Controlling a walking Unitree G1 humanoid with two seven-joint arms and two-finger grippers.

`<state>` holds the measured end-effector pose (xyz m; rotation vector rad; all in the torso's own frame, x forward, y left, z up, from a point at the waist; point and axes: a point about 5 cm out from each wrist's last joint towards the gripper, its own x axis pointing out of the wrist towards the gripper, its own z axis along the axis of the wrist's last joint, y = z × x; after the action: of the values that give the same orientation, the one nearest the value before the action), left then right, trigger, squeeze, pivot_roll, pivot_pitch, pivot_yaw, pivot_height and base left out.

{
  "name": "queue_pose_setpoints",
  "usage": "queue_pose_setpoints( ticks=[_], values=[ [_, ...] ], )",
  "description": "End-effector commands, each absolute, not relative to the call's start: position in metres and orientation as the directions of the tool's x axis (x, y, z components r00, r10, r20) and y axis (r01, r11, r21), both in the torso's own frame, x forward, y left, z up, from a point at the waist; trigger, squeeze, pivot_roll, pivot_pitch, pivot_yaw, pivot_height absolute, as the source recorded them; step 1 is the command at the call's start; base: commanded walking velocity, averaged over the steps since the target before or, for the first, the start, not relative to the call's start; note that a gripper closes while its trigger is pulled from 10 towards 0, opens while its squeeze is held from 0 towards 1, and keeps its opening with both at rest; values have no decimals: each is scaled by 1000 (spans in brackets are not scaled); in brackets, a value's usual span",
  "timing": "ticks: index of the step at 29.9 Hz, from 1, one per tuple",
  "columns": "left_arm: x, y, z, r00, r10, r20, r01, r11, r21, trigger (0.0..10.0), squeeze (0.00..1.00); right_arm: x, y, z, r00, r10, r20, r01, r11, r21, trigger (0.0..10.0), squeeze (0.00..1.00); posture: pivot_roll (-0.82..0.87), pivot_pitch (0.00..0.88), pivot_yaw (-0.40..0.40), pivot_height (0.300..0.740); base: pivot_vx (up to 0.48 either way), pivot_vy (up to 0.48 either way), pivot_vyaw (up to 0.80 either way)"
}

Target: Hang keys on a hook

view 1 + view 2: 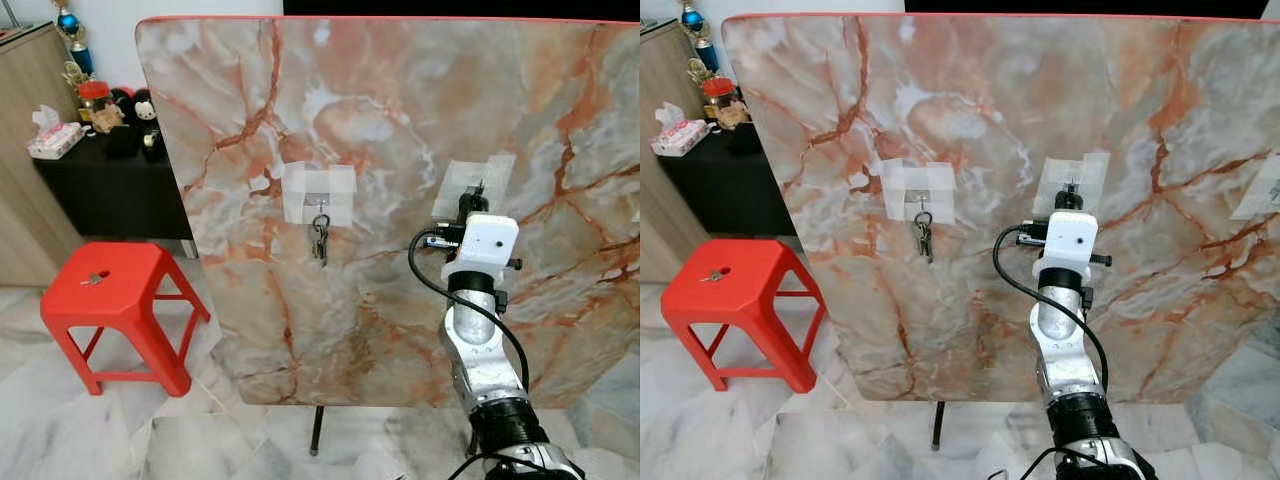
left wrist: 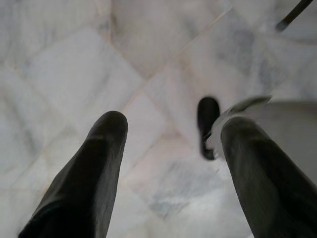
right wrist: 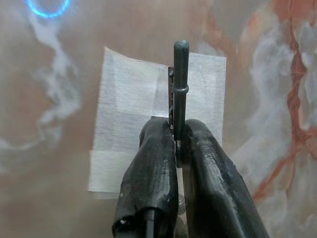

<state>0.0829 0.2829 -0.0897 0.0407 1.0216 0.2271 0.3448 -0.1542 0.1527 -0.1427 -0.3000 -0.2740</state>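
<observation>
Marble-patterned and veined in orange, a tabletop [image 1: 400, 150] stands upright on edge, filling most of the head views. Three patches of translucent tape sit on its face. At about 9 o'clock of the panel's middle, the left tape patch [image 1: 319, 192] carries a small hook [image 1: 320, 203], and a bunch of keys [image 1: 320, 238] hangs from it, dangling flat against the marble.

At about 3 o'clock from those keys, the right arm reaches up to the second tape patch [image 1: 1072, 184]. The right tool [image 3: 177, 144] has its two black fingers [image 3: 151, 168] pressed together on a thin dark key [image 3: 180, 84], which stands upright out of the fingertips and lies over the tape; whether it touches a hook there cannot be told.

The left tool [image 2: 171, 144] hangs idle over the pale marble floor [image 2: 64, 74], its fingers spread apart and holding nothing.

At 8 o'clock of the panel stands a red plastic stool [image 1: 115, 300] with a small key-like item [image 1: 95, 279] on its seat. Behind it, a black counter [image 1: 110, 180] carries a tissue pack [image 1: 55, 138] and several small figurines [image 1: 135, 108].
</observation>
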Motion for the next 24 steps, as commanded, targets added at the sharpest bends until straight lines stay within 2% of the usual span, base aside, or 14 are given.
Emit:
queue_pose_setpoints(
  ticks=[1, 6, 9, 13, 18, 24],
  values=[
    [75, 285, -90, 490, 210, -846, -180, 974, 138, 10000, 0, 349, -156, 157, 915, -253, 313, 299, 948, -106, 10000, 0, -10, 0, 5, 740, 0, 0, 0],
    [68, 287, -90, 484, 213, -849, -177, 974, 143, 10000, 0, 353, -158, 160, 913, -255, 318, 305, 945, -116, 10000, 0, -7, 0, 7, 740, 0, 0, 0],
    [71, 282, -92, 486, 209, -849, -167, 975, 144, 10000, 0, 357, -157, 160, 932, -196, 304, 249, 958, -145, 10000, 0, -4, 0, 7, 740, 0, 0, 0],
    [73, 280, -92, 489, 204, -848, -161, 977, 143, 10000, 0, 358, -159, 161, 932, -177, 316, 246, 949, -196, 10000, 0, -3, 0, 7, 740, 0, 0, 0],
    [59, 287, -91, 476, 211, -853, -167, 975, 149, 10000, 0, 358, -160, 161, 935, -165, 315, 239, 948, -211, 10000, 0, -5, 0, 9, 740, 0, 0, 0],
    [74, 278, -93, 491, 201, -848, -147, 978, 147, 10000, 0, 359, -147, 157, 951, -56, 304, 142, 953, -268, 10000, 0, -5, 0, 11, 740, 0, 0, 0]
  ],
)
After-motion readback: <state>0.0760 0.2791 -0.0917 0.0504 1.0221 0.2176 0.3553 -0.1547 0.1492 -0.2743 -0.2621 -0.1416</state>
